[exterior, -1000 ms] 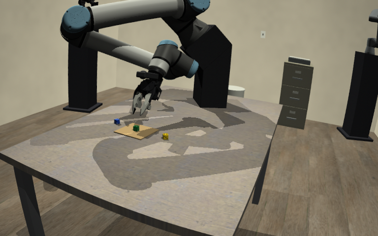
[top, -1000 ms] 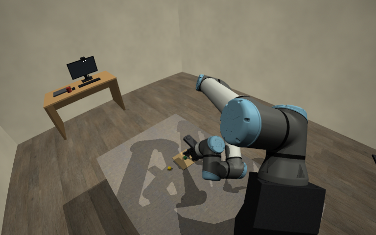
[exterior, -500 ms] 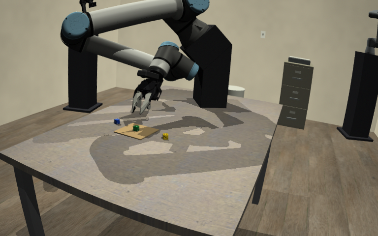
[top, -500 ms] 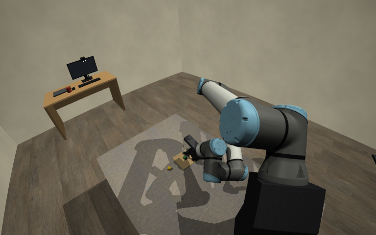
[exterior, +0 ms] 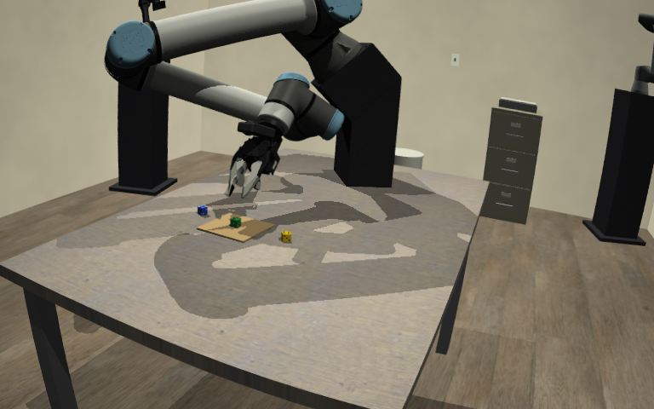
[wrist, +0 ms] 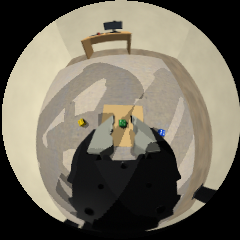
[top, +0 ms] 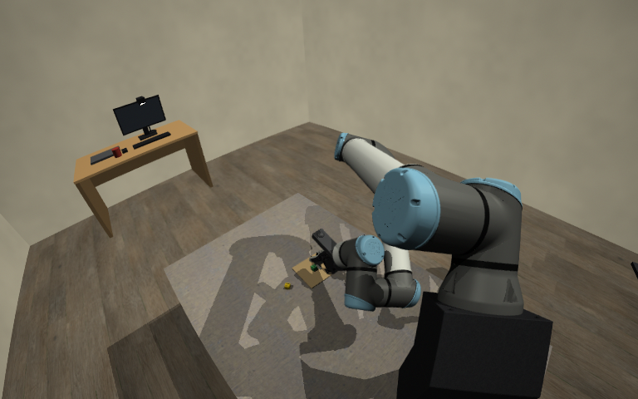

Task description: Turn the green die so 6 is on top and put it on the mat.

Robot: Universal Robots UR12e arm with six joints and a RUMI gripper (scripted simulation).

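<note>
— What's nearest us on the table [exterior: 337, 337]?

— A long stretch of grey top, then the yellow die [exterior: 286, 236] just left of the frame's middle in the exterior view, sitting beside the tan mat [exterior: 250, 230] but off it.

— And the green one?

— The green die [exterior: 235, 221] sits on the mat, inside its edges as far as I can see — flat, by the look of it. Which number faces up I can't read; the pips are too small from here.

— Will it be hard to handle?

— I'd judge it small, light and rigid, with smooth faces that could slip or roll if pinched on a corner. Best taken square across two opposite side faces, low enough that it doesn't pivot out. Being so light, a nudge would shove it off the mat.

— What is the gripper doing?

— The gripper [exterior: 243, 185] hangs above and behind the mat, pointing down, its jaws a little way apart with nothing between them. In the wrist view the die [wrist: 122, 123] shows in the gap between the fingers, well below them.

— Anything farther back?

— The blue die [exterior: 202, 210] lies left of the mat, off it. Beyond, a filing cabinet [exterior: 512, 164] stands at the right of the frame.
</note>
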